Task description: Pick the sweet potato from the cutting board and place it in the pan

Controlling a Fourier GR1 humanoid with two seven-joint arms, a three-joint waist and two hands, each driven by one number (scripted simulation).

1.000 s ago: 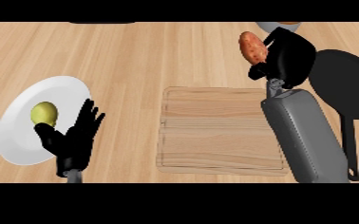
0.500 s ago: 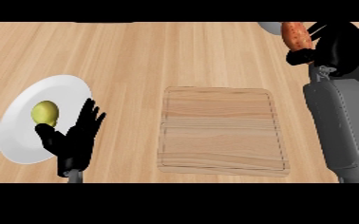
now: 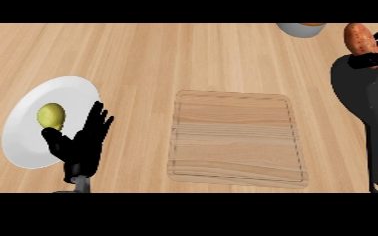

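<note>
The orange-brown sweet potato [image 3: 360, 37] hangs at the far right edge, above the far rim of the black pan [image 3: 353, 91]. Only a few black fingers of my right hand [image 3: 366, 60] show, curled under the potato; the rest of the hand and its forearm lie beyond the picture's edge. The wooden cutting board [image 3: 236, 137] lies in the middle with nothing on it. The pan's handle [image 3: 370, 147] runs toward me along the right edge. My left hand [image 3: 81, 147] rests open, fingers up, at the lower left.
A white plate [image 3: 29, 145] at the left holds a yellow-green round fruit [image 3: 50, 116], right beside my left hand. A grey bowl [image 3: 301, 29] stands at the far right, next to the potato.
My right hand has carried the sweet potato farther right, off the board's side to above the pan, and the forearm has left the view. The left hand has not moved.
</note>
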